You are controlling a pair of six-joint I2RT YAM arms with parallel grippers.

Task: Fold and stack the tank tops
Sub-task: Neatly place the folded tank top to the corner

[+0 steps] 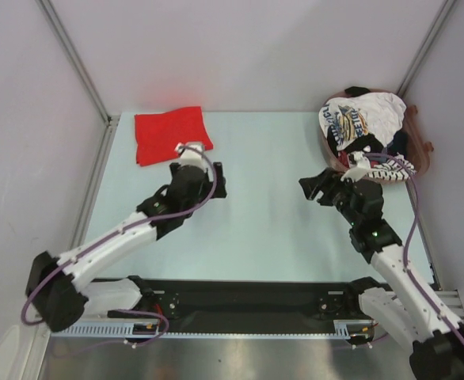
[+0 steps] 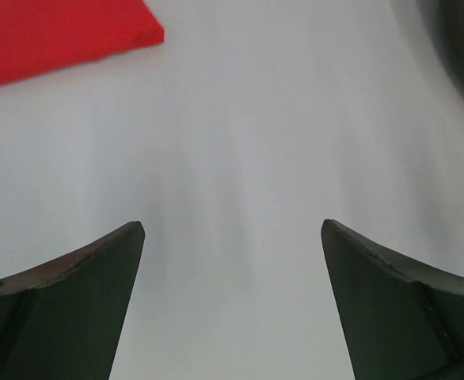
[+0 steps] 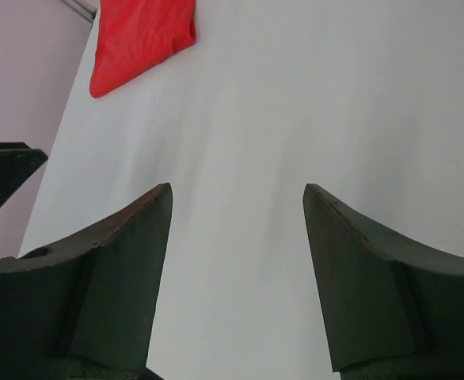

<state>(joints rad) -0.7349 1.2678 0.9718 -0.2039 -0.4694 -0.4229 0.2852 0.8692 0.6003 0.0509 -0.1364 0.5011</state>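
A folded bright red tank top (image 1: 171, 134) lies flat at the table's far left; it also shows in the left wrist view (image 2: 50, 36) and the right wrist view (image 3: 137, 39). A pile of unfolded tank tops sits at the far right, with a white one with blue-yellow print (image 1: 359, 120) on top and dark cloth (image 1: 397, 142) beneath. My left gripper (image 1: 216, 180) is open and empty over bare table, just right of the red top. My right gripper (image 1: 315, 187) is open and empty, just left of the pile. The striped top is visible in the pile.
The pile rests in a brownish basket (image 1: 422, 154) against the right wall. Grey walls with metal posts (image 1: 77, 63) close in the table on the left, back and right. A black rail (image 1: 248, 305) runs along the near edge between the arm bases.
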